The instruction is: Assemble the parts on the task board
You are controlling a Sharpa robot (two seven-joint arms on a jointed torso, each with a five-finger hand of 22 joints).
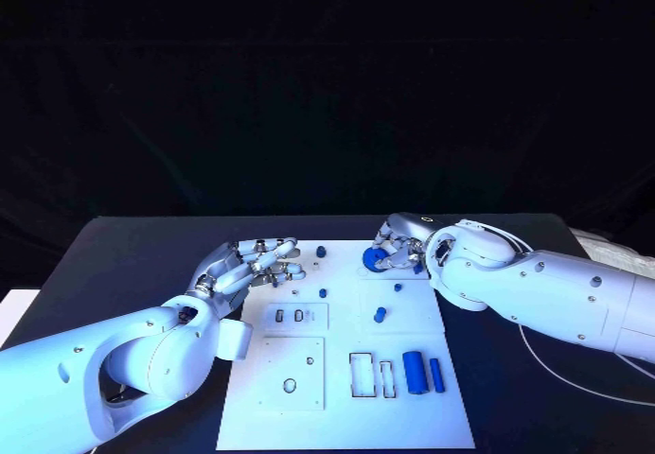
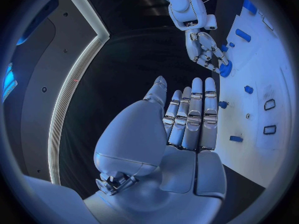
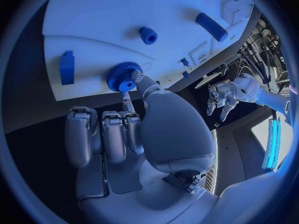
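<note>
Cylinder on task board; right hand pinches gear.

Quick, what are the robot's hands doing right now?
Left hand: open, holding nothing.
Right hand: fingers pinching the blue gear.

The head camera looks steeply down from above the robot's side of the black table, taking in the whole white rectangular task board from some way off. Each wrist camera sits close behind its own silver many-fingered hand — the left hand, the right hand — facing along the fingers. All three share the board's far end, where the round blue toothed gear sits.
</note>
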